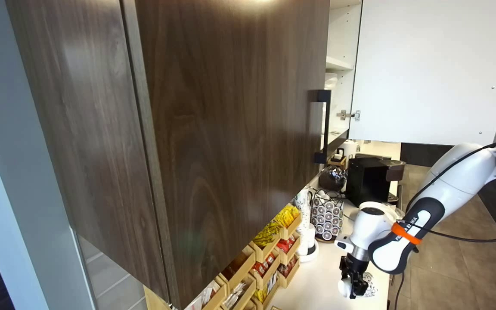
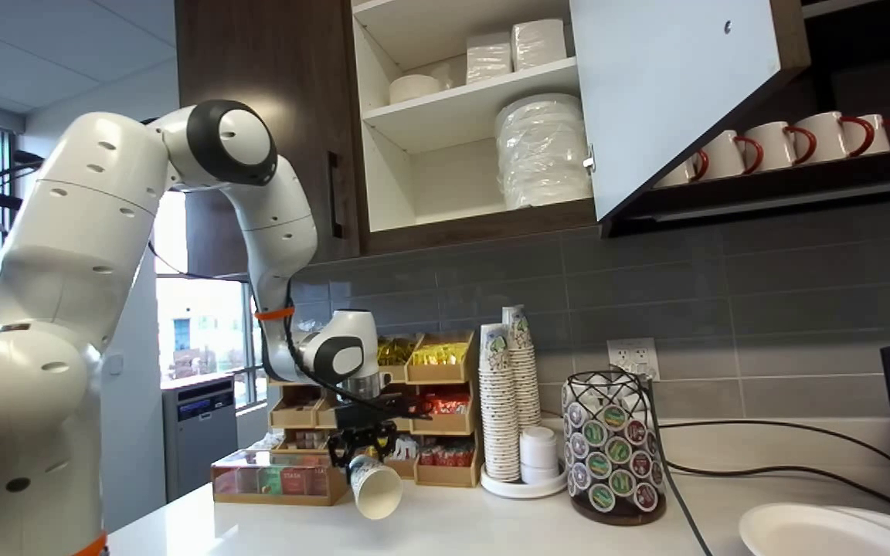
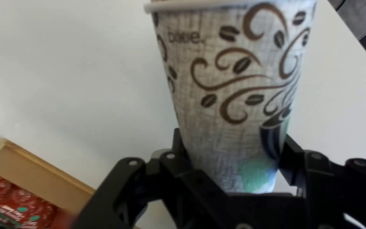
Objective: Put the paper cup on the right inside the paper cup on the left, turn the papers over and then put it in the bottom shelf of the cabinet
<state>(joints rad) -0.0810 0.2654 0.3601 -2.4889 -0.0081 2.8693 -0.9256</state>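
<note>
Cup [image 2: 375, 489] sits crosswise to the gripper [image 3: 233, 152], whose jaws are clamped on its sides near the base, so that its long axis runs outward from them to the mouth. That axis is tilted well off upright: in an exterior view the mouth points away from the tiled wall [image 2: 507, 282] and partly down, with the base end toward the wall. I cannot tell whether another is nested inside it, but the rim hangs clear above the counter [image 2: 507, 533].

The coming move, as I judge it, turns on that tilt against the cabinet [image 1: 230, 129]: the bottom shelf [image 2: 453, 193] lies above the gripper and toward the open white door [image 2: 669, 85]. A wrist turn that brings the mouth straight down probably comes first, then a lift clear of the snack trays [image 2: 436, 374] and the tall cup stacks [image 2: 501, 409]. Only one arm [image 2: 281, 220] stands here, so turn and reach both fall to it. The wrapped white stack [image 2: 541, 154] takes the shelf's end by that door, so the cup likely belongs on the side nearer the black handle [image 1: 327, 125]
</note>
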